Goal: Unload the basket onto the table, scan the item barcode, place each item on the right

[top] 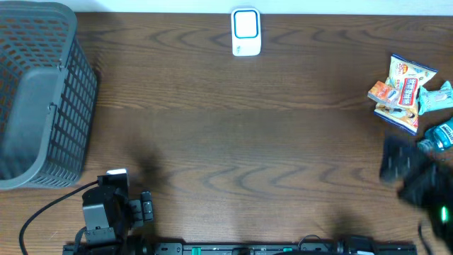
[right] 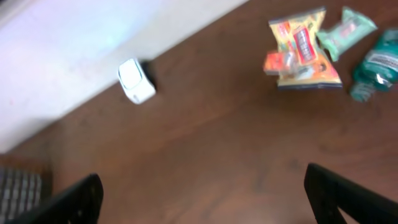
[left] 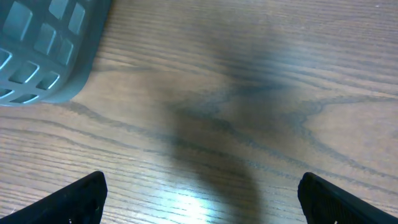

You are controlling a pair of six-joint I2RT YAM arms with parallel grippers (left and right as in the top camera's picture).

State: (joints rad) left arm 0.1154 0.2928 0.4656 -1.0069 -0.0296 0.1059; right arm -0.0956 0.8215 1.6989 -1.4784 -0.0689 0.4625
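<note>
— Since the right end effector (right: 205, 202) gaped empty, where lay the snack (top: 402, 91)?
— At the right edge of the bench (top: 248, 142), just beyond it; the left end effector (left: 202, 199), also spread, sat far off.

The setting is a mock retail checkout station on a wood-grain desk (top: 233, 142). Indicators: a white scanner unit (top: 245, 32) at the far edge, a grey plastic shopping basket (top: 42, 92) at the left, and snack packets (top: 401, 88) beside a teal bottle (top: 440, 134) at the right.
</note>
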